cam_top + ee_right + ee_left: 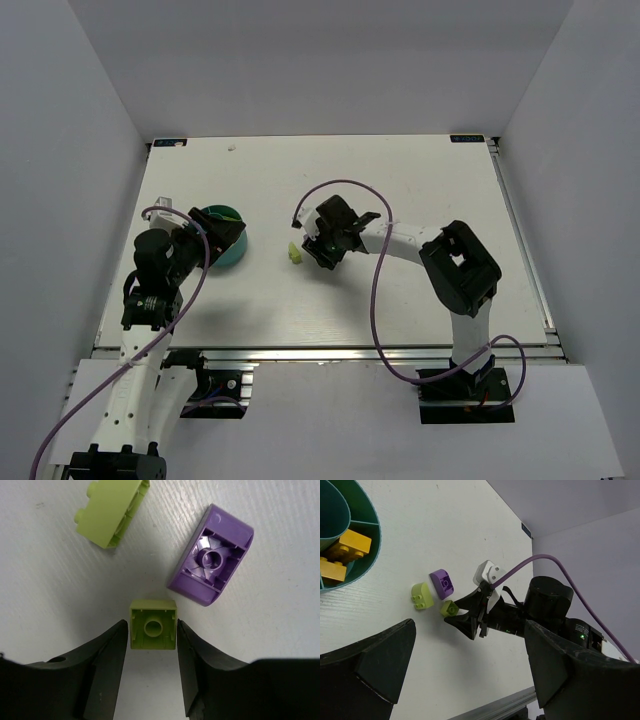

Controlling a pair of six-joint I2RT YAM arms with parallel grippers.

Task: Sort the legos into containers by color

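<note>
Right of the round teal plastic divided bowl (376,535), on the white worktop (400,180), three loose studded bricks lie close together: one purple curved brick (442,583), one longer lime brick (420,596) and one small square lime brick (449,608). The right pincer (152,627) brackets the square one, its fingers hugging the sides, presumably to carry it to the bowl. Whether it actually clamps, I cannot tell. Two yellow bricks (355,544) already lie inside the bowl. Above the bowl's left side, the left pincer (205,240) gapes wide, empty.
</note>
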